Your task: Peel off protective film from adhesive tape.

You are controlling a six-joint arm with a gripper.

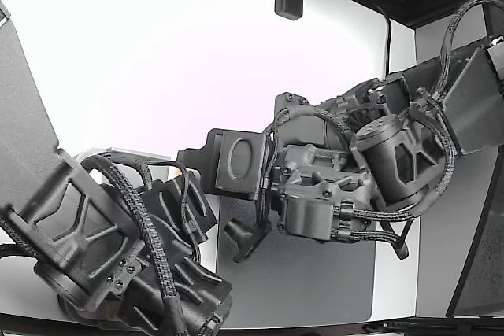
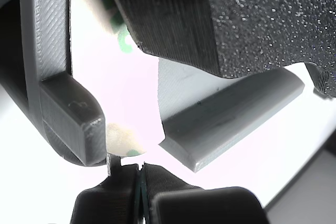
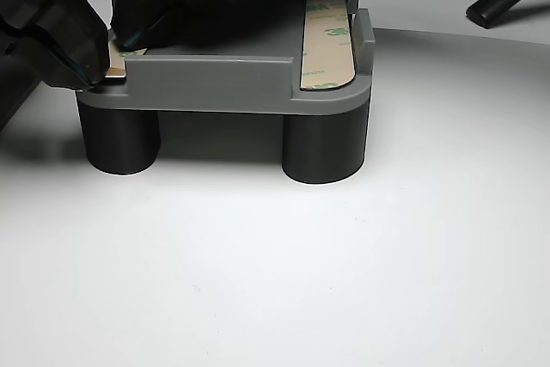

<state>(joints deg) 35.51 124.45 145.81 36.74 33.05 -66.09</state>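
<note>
Gripper [image 2: 140, 174] tips pressed together, just short of the end of the protective film [image 2: 122, 141] just below a grey fixture [image 2: 231, 129] edge; nothing pale between the dark tips. Other view: gripper [image 3: 107, 58] at 9 o'clock of the fixture [image 3: 215, 83], tips at the fixture's near corner, beige film [image 3: 119, 56] end barely showing there. A second tape strip [image 3: 329, 40] with green print lies in the slot at 3 o'clock of the fixture, flat and untouched, a low wall just beside it. Fixture stands on dark round legs [image 3: 326, 145] on a white table [image 3: 301, 272]; open room at 6 o'clock, none to spare at 9 o'clock where the gripper body crowds the edge. Exterior view: two dark arms [image 1: 354, 171] fill the picture over a grey mat [image 1: 307, 273]; fixture and tape hidden behind them, tips not to be made out. Wrist view blown out white behind the film; edges there hard to read.
</note>
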